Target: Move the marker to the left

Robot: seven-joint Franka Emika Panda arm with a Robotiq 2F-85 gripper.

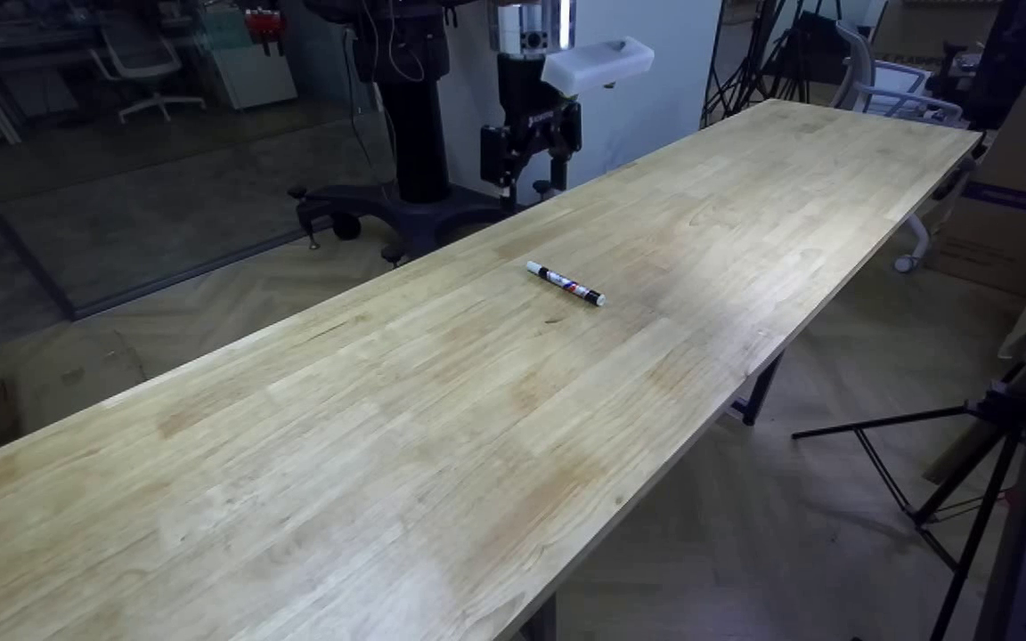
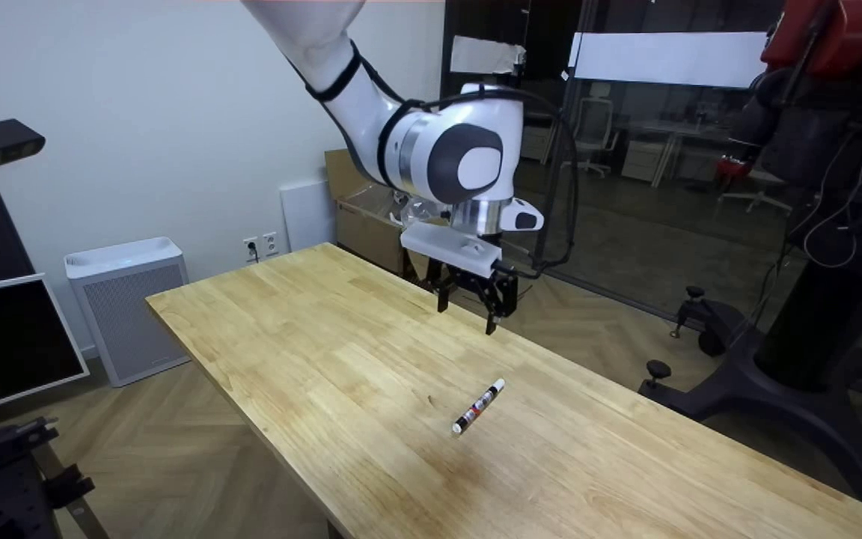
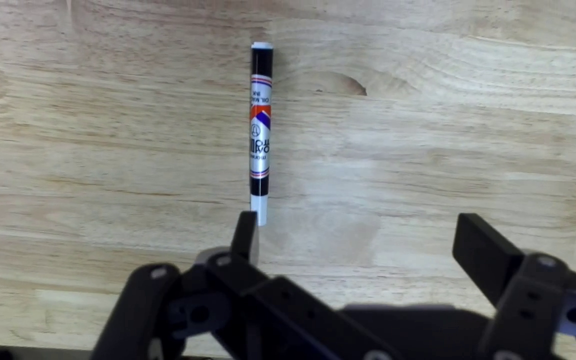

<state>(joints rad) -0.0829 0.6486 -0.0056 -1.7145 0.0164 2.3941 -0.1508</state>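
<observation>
- The fingers (image 3: pixel 243 237) stand wide apart, grasping nothing; bare wood shows through the gap.
- In an exterior view the gripper (image 2: pixel 467 317) hangs above the table (image 2: pixel 326 337), near a long edge and apart from the marker (image 2: pixel 479 406).
- From the gap, in the wrist view, the marker lies flat toward half past ten, its longer white end at six and its short white plug at twelve.
- I'd expect it light, stiff and hard to hurt, though the round, glossy barrel may slip or roll if nudged.
- Mid-barrel, on the printed stretch, looks the best hold, one finger at three and one at nine; the spread runs crosswise to it, so a shift toward half past ten and a careful drop should do, with little wrist turn.
- Toward two o'clock from the marker, a dark knot (image 3: pixel 354 87) marks the wood.
</observation>
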